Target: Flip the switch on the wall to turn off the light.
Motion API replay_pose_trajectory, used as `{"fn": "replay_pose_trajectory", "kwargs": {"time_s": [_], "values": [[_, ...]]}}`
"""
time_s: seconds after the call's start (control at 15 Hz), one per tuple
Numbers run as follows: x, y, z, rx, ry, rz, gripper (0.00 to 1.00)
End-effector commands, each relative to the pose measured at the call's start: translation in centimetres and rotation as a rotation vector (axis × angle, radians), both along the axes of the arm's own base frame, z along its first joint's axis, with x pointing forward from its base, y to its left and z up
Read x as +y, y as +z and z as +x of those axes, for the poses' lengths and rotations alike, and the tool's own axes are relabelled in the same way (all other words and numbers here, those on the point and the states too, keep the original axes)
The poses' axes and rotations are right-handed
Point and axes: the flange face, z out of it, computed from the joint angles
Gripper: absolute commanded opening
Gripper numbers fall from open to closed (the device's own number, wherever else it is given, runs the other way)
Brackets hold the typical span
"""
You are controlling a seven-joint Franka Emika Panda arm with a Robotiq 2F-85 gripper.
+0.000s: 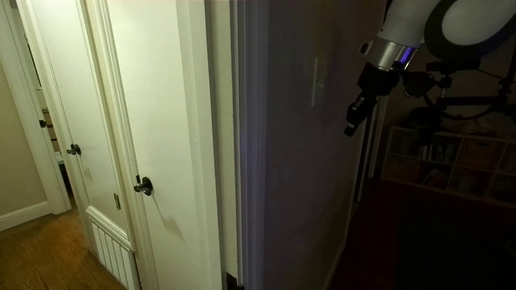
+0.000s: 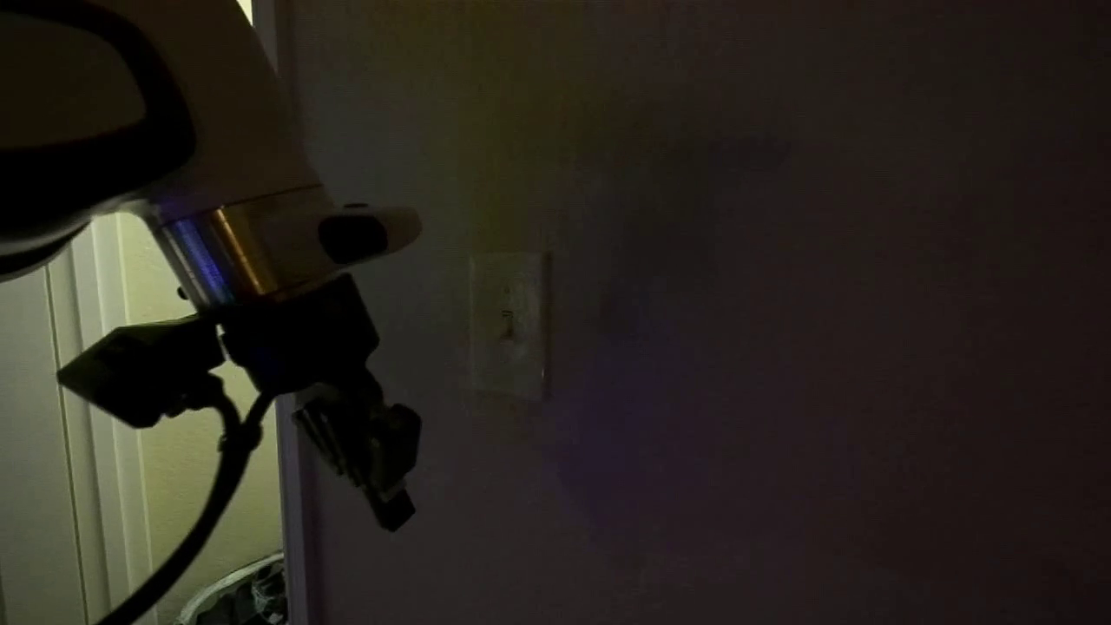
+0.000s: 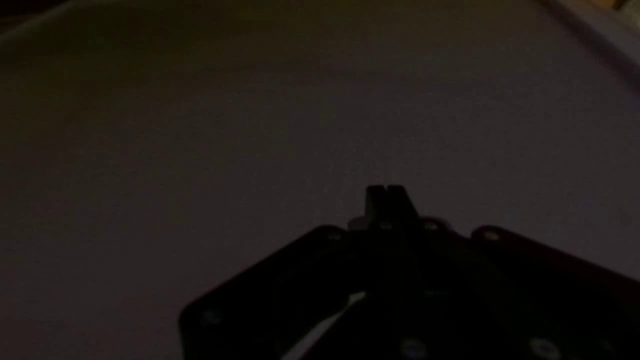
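The switch (image 1: 317, 82) is a pale upright plate on the dim wall (image 1: 302, 181). In an exterior view the switch (image 2: 527, 365) faces the camera, with a small toggle at its middle. The toggle seems to point down, but the picture is dark. My gripper (image 1: 350, 129) is apart from the switch, with its tips lower than the plate. In an exterior view the gripper (image 2: 395, 510) points down, left of and below the plate. In the wrist view the gripper (image 3: 386, 188) has its fingertips together with nothing between them, against the wall (image 3: 250, 150). The switch does not show there.
The room around the arm is dark. White doors (image 1: 153, 100) with dark knobs (image 1: 144, 186) stand in a lit hallway past the wall's edge trim (image 1: 252, 161). A shelf (image 1: 447, 161) with books and bins stands at the back. A cable (image 2: 227, 486) hangs from the wrist.
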Motion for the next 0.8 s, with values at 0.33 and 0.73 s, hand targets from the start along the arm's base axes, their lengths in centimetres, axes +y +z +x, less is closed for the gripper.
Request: {"fn": "replay_pose_trajectory", "kwargs": {"time_s": [0.33,0.73], "values": [[2.1,0.4,-6.1,0.255,0.021,0.014,0.38],[2.3,0.1,-5.2,0.26,0.011,0.012,0.45]]}}
